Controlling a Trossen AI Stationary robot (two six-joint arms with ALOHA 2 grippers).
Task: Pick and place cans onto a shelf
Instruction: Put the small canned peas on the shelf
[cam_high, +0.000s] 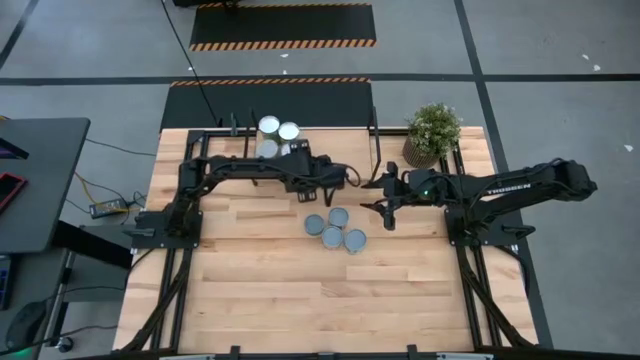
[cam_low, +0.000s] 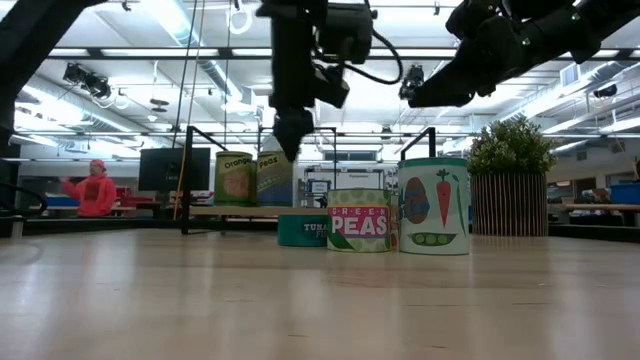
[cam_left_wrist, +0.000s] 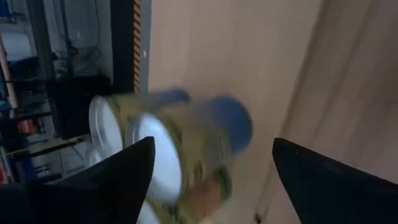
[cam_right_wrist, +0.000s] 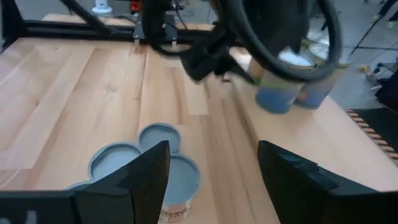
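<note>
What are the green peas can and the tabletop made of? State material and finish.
Green peas can: likely metal under a printed, slightly glossy label; the can tops look dull grey from above. Tabletop: light wood, joined strips, visible grain, satin sheen.

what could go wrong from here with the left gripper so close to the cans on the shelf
1. The left gripper hangs open right beside the cans on the shelf, which stand packed together; a sideways drift as it pulls away might knock one over or off the shelf.
2. Four cans on the table sit touching in a tight cluster, so gripping one may shove its neighbours.
3. The right gripper hovers near that cluster, and the arms might crowd each other.
</note>
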